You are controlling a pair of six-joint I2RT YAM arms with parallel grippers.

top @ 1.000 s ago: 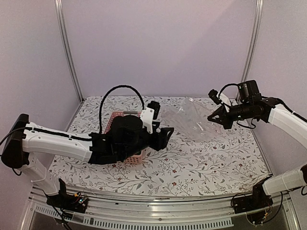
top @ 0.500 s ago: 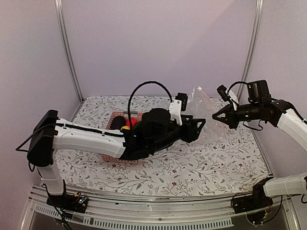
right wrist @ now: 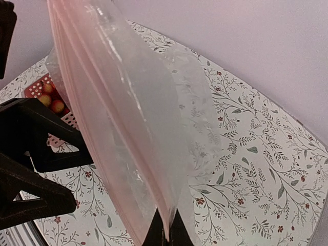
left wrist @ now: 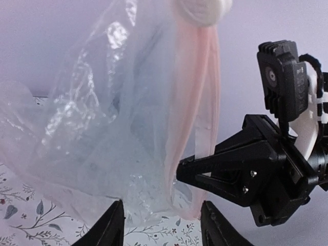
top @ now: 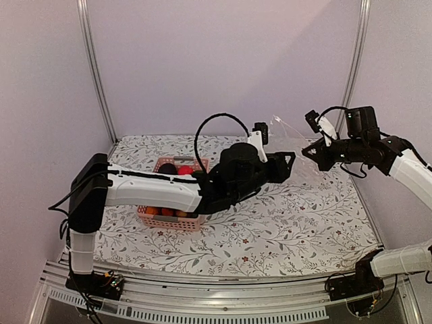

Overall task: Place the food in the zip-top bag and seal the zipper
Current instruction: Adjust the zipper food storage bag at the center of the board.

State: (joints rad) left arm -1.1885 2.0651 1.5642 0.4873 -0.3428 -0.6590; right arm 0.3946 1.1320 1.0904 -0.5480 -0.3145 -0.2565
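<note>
Bag-opening step, I'd say: right end effector (right wrist: 166,231) pinched on the zip-top bag (left wrist: 102,128), held up at upper right. The left end effector (left wrist: 164,228), jaws apart, must catch the opposite lip. The food (top: 177,169) sits in the basket (top: 169,221), centre left.

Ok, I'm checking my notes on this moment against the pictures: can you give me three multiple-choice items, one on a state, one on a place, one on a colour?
1. The bag is: A held up by the right tool; B lying flat; C folded away.
2. The food lies: A in the bag; B in the basket; C out of view.
3. The basket is: A blue; B pink; C green.

1 A: the shut tool pinches the bag's edge in the air.
2 B: red and orange pieces show in and through the lattice, and the bag looks empty.
3 B: its lattice wall is pink.
</note>
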